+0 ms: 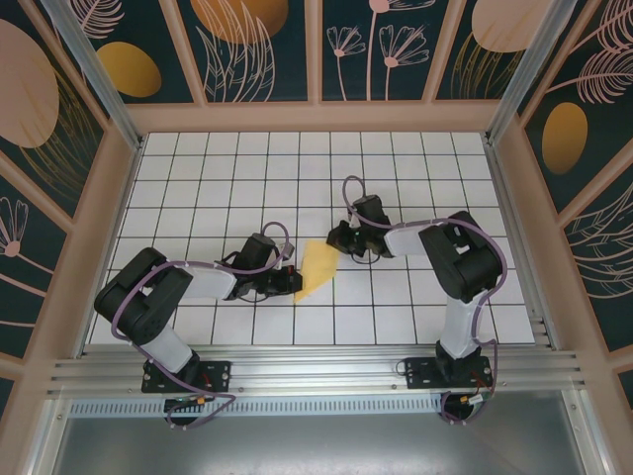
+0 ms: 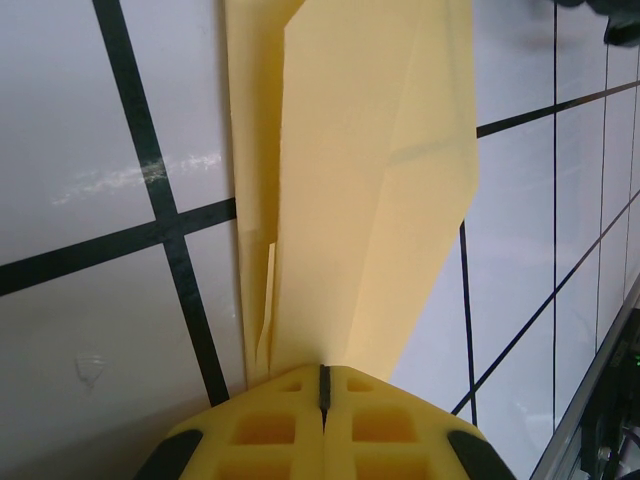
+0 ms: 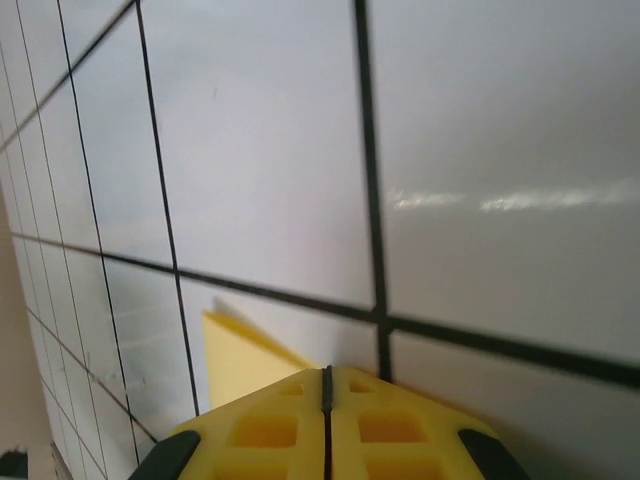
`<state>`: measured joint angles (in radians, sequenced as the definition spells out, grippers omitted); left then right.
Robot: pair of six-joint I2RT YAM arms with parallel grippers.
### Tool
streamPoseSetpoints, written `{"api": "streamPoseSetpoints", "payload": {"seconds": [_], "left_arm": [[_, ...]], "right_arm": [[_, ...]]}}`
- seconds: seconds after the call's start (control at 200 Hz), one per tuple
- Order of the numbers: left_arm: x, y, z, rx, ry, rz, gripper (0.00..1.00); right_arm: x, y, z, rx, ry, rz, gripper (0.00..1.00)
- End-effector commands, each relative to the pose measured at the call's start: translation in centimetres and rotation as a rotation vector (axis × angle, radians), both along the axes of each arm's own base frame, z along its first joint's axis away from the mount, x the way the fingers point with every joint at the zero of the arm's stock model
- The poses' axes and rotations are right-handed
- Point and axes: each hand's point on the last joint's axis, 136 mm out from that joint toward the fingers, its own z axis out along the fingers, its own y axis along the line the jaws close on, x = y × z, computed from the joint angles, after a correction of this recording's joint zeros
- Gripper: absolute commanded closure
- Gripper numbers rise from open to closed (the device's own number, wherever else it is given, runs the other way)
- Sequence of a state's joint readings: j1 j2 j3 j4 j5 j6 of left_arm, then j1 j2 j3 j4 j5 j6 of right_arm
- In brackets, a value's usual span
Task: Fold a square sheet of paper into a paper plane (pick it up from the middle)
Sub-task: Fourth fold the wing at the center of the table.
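The square sheet of paper (image 1: 318, 267) is yellow and folded into a pointed wedge, a rough paper plane shape. It lies mid-table between my two grippers. My left gripper (image 1: 290, 284) is at its narrow lower-left end. In the left wrist view the folded paper (image 2: 370, 180) runs straight out from the seam of my left gripper (image 2: 322, 372), whose jaws are shut on that end. My right gripper (image 1: 341, 240) sits at the paper's wide upper-right end. In the right wrist view it (image 3: 326, 372) is shut with nothing between the jaws, and a paper corner (image 3: 240, 365) shows just left of the fingers.
The white gridded tabletop (image 1: 218, 168) is boxed in by wooden walls (image 1: 119, 168) on three sides. An aluminium rail (image 1: 316, 371) runs along the near edge by the arm bases.
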<state>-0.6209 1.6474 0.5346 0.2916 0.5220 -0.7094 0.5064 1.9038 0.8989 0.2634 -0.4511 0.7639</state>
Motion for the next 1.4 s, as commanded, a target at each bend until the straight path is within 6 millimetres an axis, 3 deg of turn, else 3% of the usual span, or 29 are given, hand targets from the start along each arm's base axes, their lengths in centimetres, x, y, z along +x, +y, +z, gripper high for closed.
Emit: {"api": "streamPoseSetpoints", "payload": {"seconds": [0.0, 0.12, 0.265, 0.365, 0.47, 0.646, 0.816, 1.126, 1.396], "left_arm": [[-4.4, 6.3, -7.2, 0.317, 0.171, 0.040, 1.00], [-4.3, 6.1, -7.2, 0.314, 0.171, 0.039, 1.00], [-4.1, 5.9, -7.0, 0.307, 0.165, 0.042, 1.00], [-4.0, 5.9, -7.0, 0.303, 0.165, 0.041, 1.00], [-4.0, 5.8, -7.0, 0.300, 0.168, 0.038, 1.00], [-4.0, 5.7, -6.9, 0.297, 0.167, 0.036, 1.00], [-3.9, 5.7, -6.8, 0.296, 0.163, 0.039, 1.00], [-3.7, 5.7, -6.8, 0.299, 0.159, 0.048, 1.00], [-4.0, 6.1, -7.1, 0.312, 0.166, 0.050, 1.00]], "right_arm": [[1.4, -1.7, -1.2, -0.021, -0.014, -0.041, 0.90], [1.9, -1.6, -0.1, -0.026, -0.032, -0.026, 0.90], [2.1, -1.2, 3.9, -0.008, -0.101, -0.020, 0.89], [1.4, -0.9, 6.3, -0.007, -0.150, -0.019, 0.89], [-0.3, 0.7, 7.3, 0.019, -0.161, 0.026, 0.89], [-4.4, 4.4, 5.5, 0.057, -0.102, 0.109, 0.90], [-7.3, 6.7, 3.2, 0.095, -0.036, 0.158, 0.91], [-10.1, 6.9, 0.0, 0.059, 0.032, 0.178, 0.92], [-8.3, 4.6, -1.9, -0.077, 0.026, 0.093, 0.92]]}}
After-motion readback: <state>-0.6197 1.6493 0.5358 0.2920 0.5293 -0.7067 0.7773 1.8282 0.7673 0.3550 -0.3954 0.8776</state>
